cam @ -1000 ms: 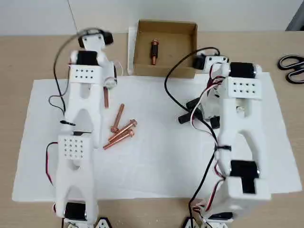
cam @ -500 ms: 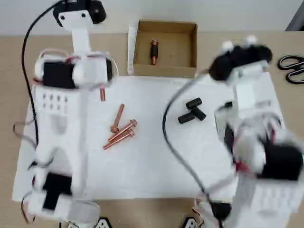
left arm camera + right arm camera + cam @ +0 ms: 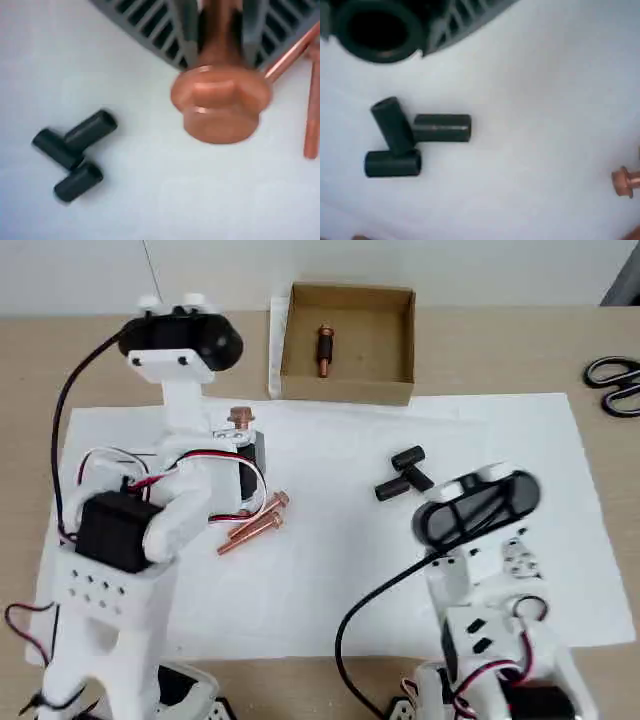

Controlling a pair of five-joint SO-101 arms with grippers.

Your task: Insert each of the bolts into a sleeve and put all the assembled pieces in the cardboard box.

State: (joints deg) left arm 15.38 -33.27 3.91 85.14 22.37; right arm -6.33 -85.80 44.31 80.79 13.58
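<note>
My left gripper (image 3: 220, 40) is shut on a copper bolt (image 3: 220, 105), whose head points at the camera; in the high view that bolt (image 3: 240, 418) hangs over the paper's left part. A black sleeve (image 3: 377, 31) sits in my right gripper (image 3: 395, 15), which is shut on it, open end toward the camera. Three loose sleeves (image 3: 403, 475) lie in a heap mid-paper, and loose bolts (image 3: 255, 520) lie beside the left arm. The cardboard box (image 3: 395, 300) at the back holds one assembled piece (image 3: 325, 348).
White paper (image 3: 330, 570) covers the table's middle. Scissors (image 3: 615, 380) lie at the far right edge. The right arm (image 3: 480, 505) hangs over the paper's front right, the left arm over its left side.
Both arms have drawn back from the far side of the paper and risen toward the camera. The left one carried its bolt along; the three loose sleeves now lie uncovered.
</note>
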